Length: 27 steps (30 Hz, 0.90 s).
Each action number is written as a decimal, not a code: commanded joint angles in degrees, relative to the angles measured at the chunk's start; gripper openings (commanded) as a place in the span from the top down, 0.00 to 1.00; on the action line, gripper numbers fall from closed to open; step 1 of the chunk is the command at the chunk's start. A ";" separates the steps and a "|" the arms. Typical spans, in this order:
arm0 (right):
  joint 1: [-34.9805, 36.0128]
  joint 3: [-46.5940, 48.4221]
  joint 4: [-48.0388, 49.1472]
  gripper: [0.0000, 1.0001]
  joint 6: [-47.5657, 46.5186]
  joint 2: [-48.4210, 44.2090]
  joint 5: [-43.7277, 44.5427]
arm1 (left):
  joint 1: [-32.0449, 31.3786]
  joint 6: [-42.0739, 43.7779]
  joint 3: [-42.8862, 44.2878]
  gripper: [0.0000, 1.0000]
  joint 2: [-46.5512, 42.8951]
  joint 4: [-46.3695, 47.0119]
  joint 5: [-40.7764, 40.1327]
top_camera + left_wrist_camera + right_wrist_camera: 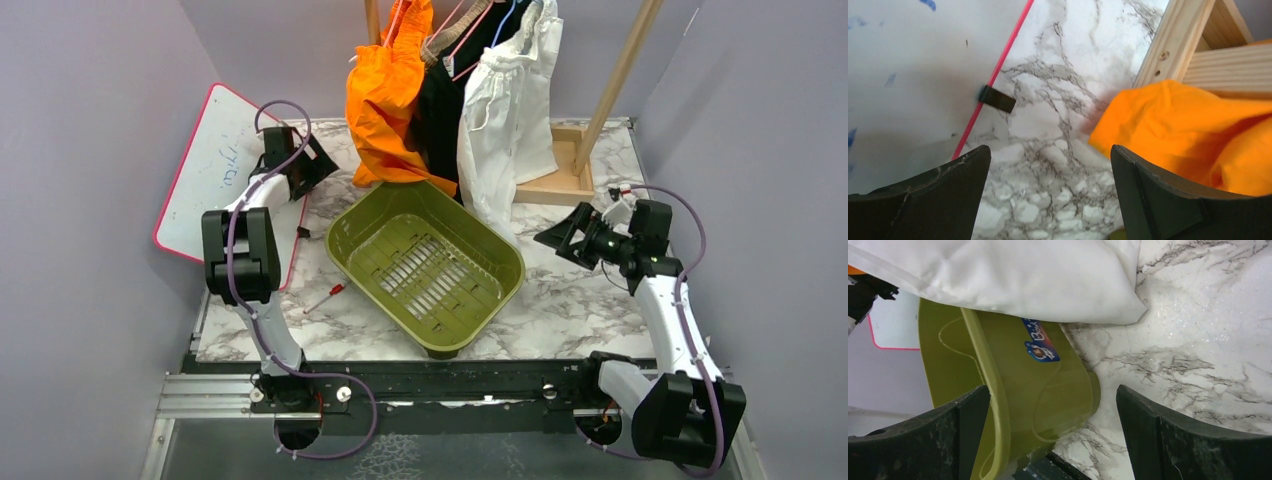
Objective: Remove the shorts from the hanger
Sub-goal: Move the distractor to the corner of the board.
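The green basin (430,265) fills the middle of the table (580,310) and blocks any low pass between the two arms. Bare marble lies to its right and along its near left side, where only a red marker (325,297) lies. The orange shorts (385,100), black shorts (440,110) and white shorts (505,120) hang packed together over the basin's far rim. The left pincer (318,165) has bare marble ahead up to the orange hem, with the whiteboard (215,170) on its left. A slanted wooden post (620,80) and a wooden base (560,180) crowd the far side of the right pincer (565,228).
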 commanded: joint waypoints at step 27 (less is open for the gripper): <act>0.11 1.14 -22.17 0.01 6.12 -19.21 -4.56 | -8.89 13.73 -28.10 0.07 -39.41 -6.70 26.28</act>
